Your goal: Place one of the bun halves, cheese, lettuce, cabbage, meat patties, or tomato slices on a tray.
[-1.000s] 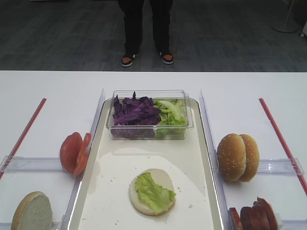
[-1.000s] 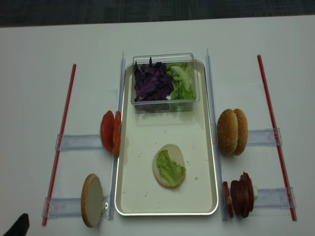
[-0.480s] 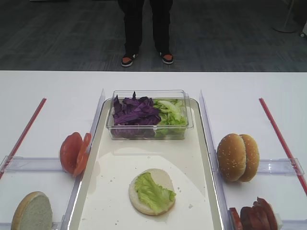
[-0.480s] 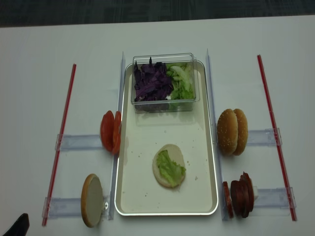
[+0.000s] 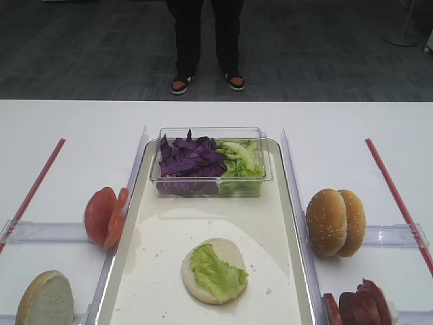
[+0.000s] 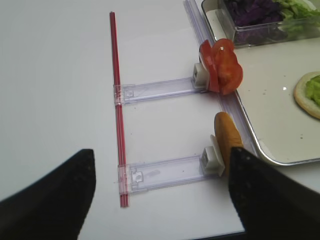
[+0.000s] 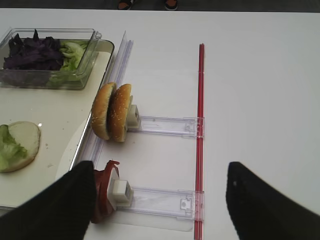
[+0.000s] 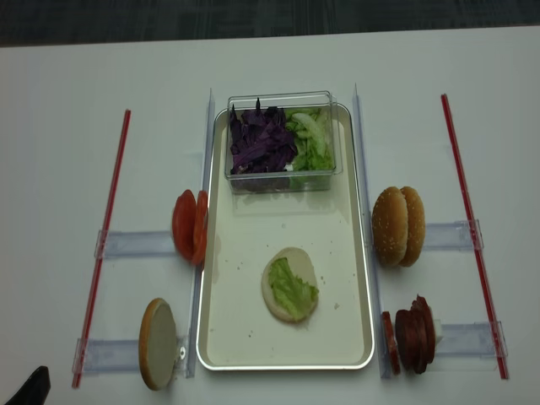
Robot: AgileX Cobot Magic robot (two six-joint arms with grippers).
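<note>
On the cream tray (image 8: 253, 325) lies a bun half (image 8: 300, 257) with a lettuce leaf (image 8: 292, 291) on it. Tomato slices (image 8: 190, 226) and another bun half (image 8: 157, 342) stand on edge left of the tray. Two bun halves (image 8: 396, 226) and meat patties (image 8: 409, 335) stand to its right. Purple cabbage (image 8: 260, 142) fills a tub at the tray's far end. No cheese is in view. My left gripper (image 6: 160, 195) hangs open over the table near the left bun half (image 6: 227, 140). The right gripper (image 7: 160, 200) is open beside the patties (image 7: 102, 192).
A clear tub (image 5: 267, 177) holding the cabbage and more lettuce (image 5: 240, 159) sits on the tray's far end. Clear rail holders (image 7: 165, 126) and red strips (image 8: 101, 245) (image 8: 472, 245) flank the tray. A person's legs (image 5: 206, 40) stand beyond the table.
</note>
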